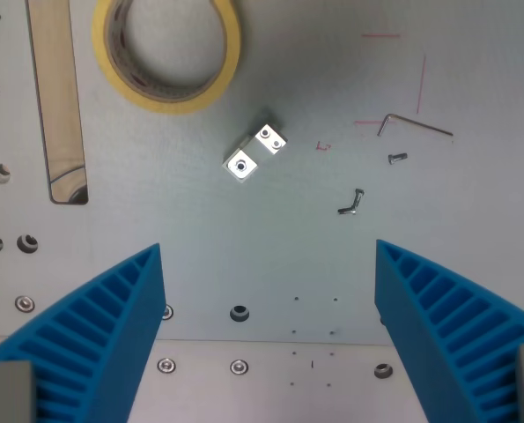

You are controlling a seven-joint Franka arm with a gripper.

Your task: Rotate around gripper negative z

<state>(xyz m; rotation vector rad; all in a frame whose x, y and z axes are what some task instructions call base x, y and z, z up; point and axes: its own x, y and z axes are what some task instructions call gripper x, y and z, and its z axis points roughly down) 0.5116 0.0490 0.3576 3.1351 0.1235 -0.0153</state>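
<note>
Three loose screws (352,203) on grey metal plate (332,70).

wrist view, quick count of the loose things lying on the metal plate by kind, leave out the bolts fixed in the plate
Tape roll, yellow: 1
Metal corner bracket: 1
Allen key: 1
Loose screws: 3, one near the key, two lower
Total: 6

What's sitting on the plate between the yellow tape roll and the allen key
In the wrist view, a small metal corner bracket lies between the tape roll and the allen key, on otherwise bare plate.
</note>
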